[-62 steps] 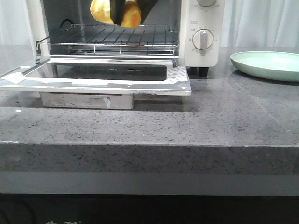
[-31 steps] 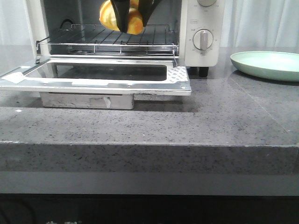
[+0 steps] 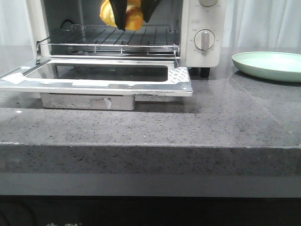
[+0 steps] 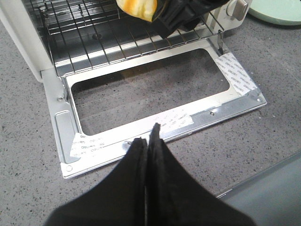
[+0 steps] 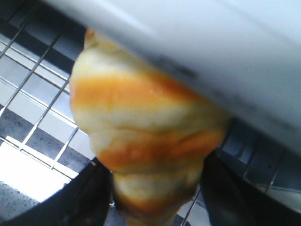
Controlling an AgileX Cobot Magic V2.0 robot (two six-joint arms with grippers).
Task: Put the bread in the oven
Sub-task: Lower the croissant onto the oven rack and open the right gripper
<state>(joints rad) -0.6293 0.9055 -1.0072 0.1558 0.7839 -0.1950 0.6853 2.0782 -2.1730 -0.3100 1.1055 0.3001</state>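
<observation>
Golden-orange bread (image 3: 121, 15), glossy and pale-striped, clamped in the right gripper (image 3: 134, 16) jaws above the oven's (image 3: 202, 28) wire rack (image 3: 117, 40). Left gripper (image 4: 149, 141): black jaws pressed together, empty, over the speckled grey bench (image 3: 211, 122).

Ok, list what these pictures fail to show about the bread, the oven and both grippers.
- Bread: its top is cut off by the front view's upper edge; the right gripper covers its middle.
- Oven: its upper dial is cropped in the front view; dial markings are too small to read.
- Right wrist view: a blurred white edge hides the bread's far side.
- Left gripper: absent from the front view.
</observation>
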